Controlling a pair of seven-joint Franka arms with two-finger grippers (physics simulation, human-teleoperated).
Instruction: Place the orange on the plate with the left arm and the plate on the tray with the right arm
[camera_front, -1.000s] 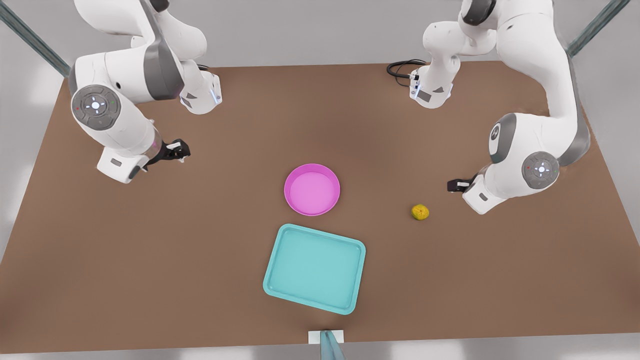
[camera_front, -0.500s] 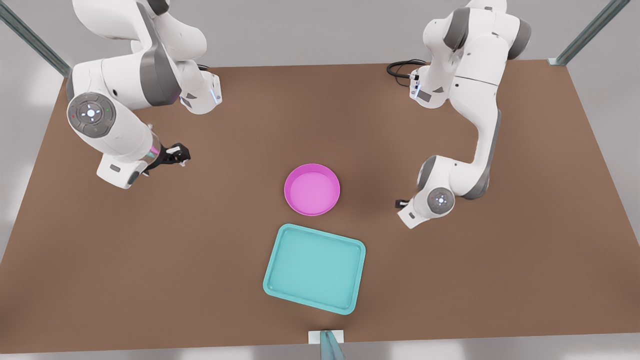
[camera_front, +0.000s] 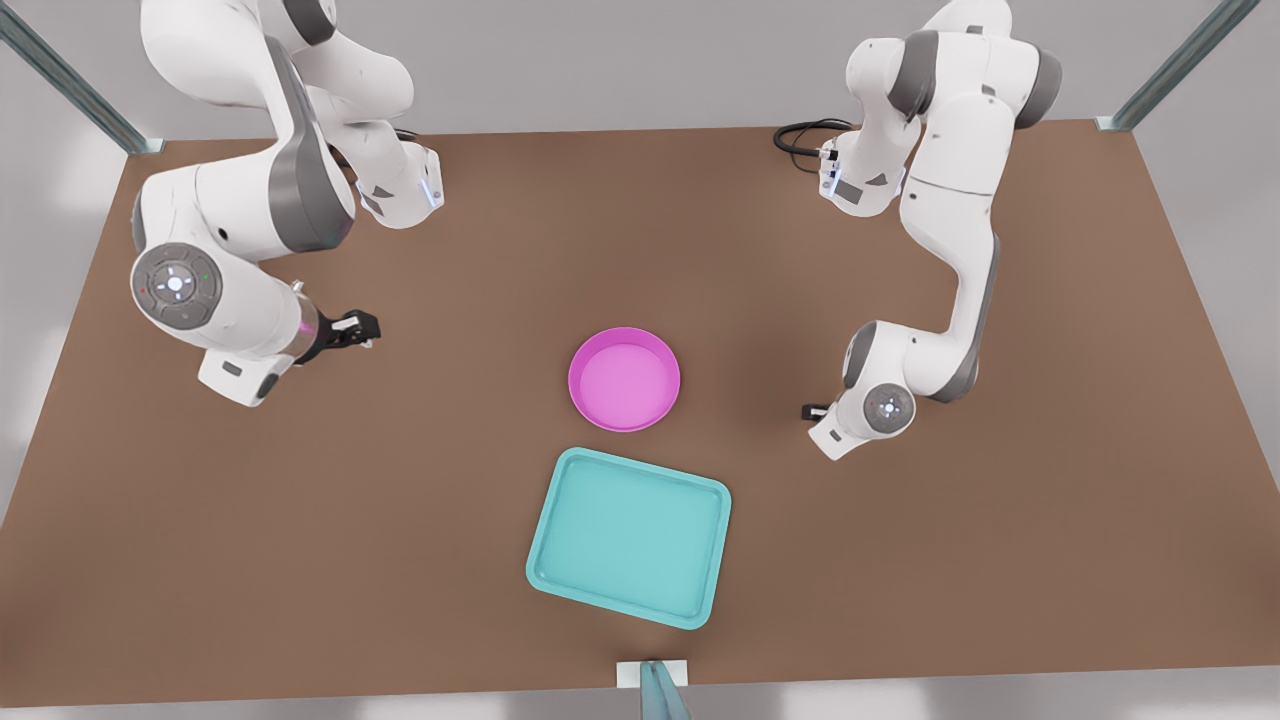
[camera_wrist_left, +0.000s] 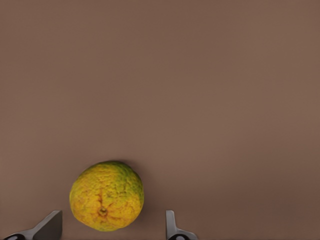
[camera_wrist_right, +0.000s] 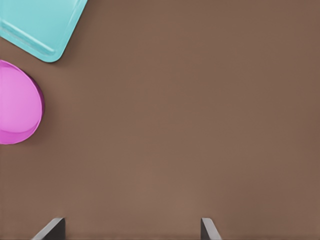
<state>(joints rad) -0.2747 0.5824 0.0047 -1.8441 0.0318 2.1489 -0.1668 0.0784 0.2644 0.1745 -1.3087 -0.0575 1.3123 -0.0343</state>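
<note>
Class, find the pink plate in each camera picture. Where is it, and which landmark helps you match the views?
Front view: plate at the centre of the table, next to the tray.
Right wrist view: plate cut by the picture's edge, tray corner beside it.
Left wrist view: orange on brown table instead.
Shared landmark: the tray.

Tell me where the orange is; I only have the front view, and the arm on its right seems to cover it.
Observer: The left wrist view shows the orange lying on the table, right under the left pincer.
Operator: Has it closed on it?
Observer: No, it is open; its fingers stand either side of the orange, neither touching.
Operator: And the right pincer?
Observer: The right pincer is open over bare table, with the plate and a corner of the tray off to one side.
</note>
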